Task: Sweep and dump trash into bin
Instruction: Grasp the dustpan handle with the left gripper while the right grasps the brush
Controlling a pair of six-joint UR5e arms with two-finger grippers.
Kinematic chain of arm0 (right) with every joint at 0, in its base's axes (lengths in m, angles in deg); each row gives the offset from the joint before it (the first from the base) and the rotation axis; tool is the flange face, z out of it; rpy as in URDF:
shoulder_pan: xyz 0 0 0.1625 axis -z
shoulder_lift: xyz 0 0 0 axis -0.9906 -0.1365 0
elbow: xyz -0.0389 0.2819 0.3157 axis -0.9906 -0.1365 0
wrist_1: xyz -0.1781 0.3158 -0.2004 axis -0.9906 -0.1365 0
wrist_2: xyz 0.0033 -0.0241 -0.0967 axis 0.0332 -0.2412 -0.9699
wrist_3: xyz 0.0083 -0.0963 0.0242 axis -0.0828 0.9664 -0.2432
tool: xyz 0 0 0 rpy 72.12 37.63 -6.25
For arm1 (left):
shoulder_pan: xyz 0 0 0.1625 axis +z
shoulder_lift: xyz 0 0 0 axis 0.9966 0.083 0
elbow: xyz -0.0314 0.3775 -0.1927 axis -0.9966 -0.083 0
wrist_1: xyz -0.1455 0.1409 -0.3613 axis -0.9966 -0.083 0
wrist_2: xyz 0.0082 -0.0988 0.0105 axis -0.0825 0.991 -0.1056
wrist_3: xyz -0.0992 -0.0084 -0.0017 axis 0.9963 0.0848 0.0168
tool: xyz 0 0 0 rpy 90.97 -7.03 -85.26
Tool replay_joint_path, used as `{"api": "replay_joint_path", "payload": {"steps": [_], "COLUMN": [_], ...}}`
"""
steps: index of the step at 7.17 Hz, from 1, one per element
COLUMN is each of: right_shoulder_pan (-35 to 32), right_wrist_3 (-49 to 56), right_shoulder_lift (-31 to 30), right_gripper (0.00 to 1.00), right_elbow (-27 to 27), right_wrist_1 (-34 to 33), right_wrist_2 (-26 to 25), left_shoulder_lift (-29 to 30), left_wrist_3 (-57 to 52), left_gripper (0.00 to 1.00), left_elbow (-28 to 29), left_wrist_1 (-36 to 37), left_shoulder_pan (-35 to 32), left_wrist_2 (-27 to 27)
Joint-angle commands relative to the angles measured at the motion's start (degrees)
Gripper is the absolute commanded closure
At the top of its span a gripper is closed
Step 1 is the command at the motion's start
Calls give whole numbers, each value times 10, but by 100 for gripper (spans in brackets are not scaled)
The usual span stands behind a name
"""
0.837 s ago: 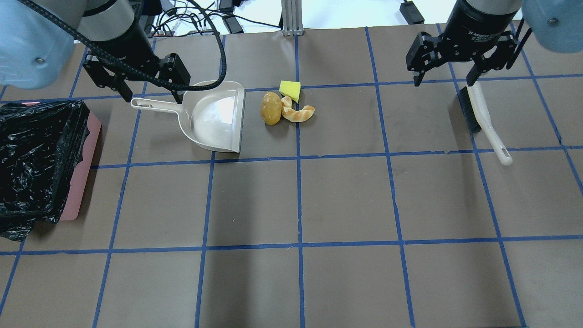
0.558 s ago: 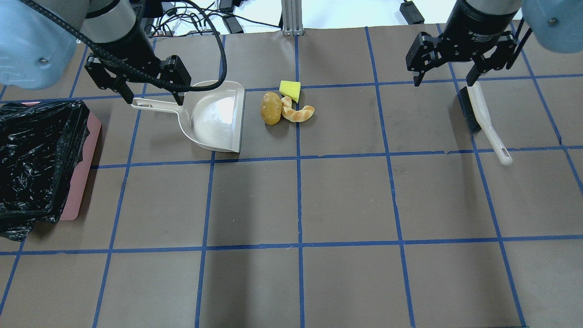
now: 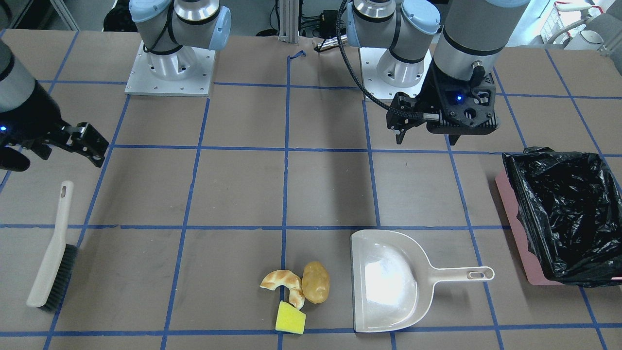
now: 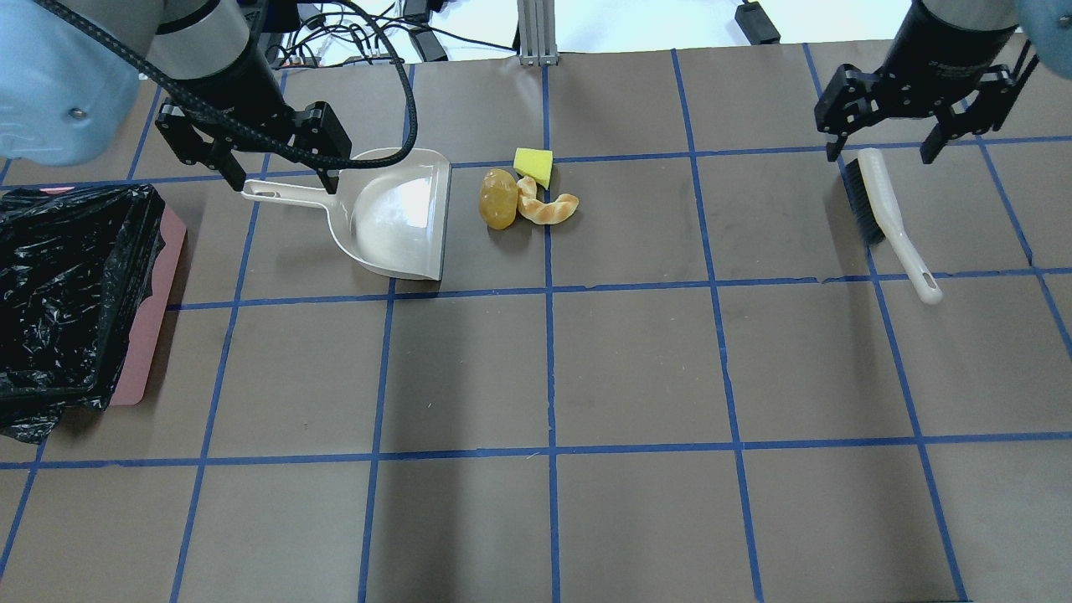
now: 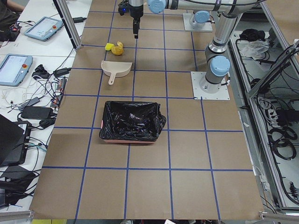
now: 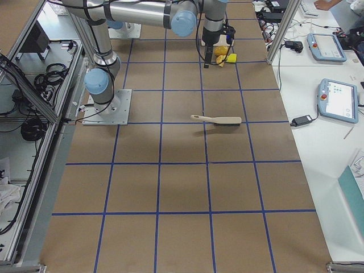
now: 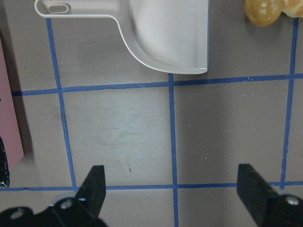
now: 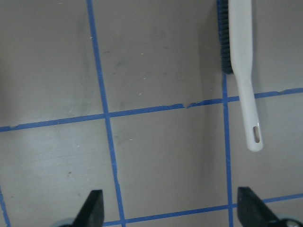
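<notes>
**Grippers both open and empty: risks ahead of the first grasp**

Overhead view. Left gripper (image 4: 285, 184), jaws apart, hangs well short of the handle of the beige plastic dustpan (image 4: 394, 218), upper left. Right gripper (image 4: 879, 156), jaws apart, hangs near the handle end of the white long-handled brush (image 4: 879, 201), upper right.

Trash sits upper centre, just beside the pan's lip: golden-brown potato (image 4: 497, 198), curved tan croissant piece (image 4: 548, 209), yellow sponge wedge (image 4: 534, 166). Pink bin with black bag liner (image 4: 155, 318) is at the left edge, well apart.

Risks:
- The slim, flat handle may pivot in an off-centre pinch, so the lip scatters the pile.
- The round potato likely rolls off under a brush stroke.
- Clamping the brush near its bristles would hamper sweeping.
</notes>
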Motion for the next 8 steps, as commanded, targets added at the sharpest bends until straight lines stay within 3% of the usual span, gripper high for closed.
{"api": "replay_joint_path", "payload": {"steps": [1, 4, 7, 8], "right_shoulder_pan": [64, 98, 123, 123], "right_wrist_3": [64, 114, 139, 145], "right_shoulder_lift": [58, 120, 146, 147], "right_gripper": [2, 4, 8, 9], "right_elbow": [6, 68, 102, 116], "right_wrist_1": [-31, -119, -122, -125], "right_wrist_2": [-6, -29, -31, -31], "left_shoulder_lift": [-4, -3, 7, 9], "left_wrist_3": [-3, -10, -48, -130], "left_gripper": [0, 0, 0, 0], "left_elbow": [0, -2, -4, -4], "left_wrist_1": [0, 0, 0, 0], "left_shoulder_pan": [2, 1, 3, 9], "left_wrist_2": [-1, 3, 1, 5]}}
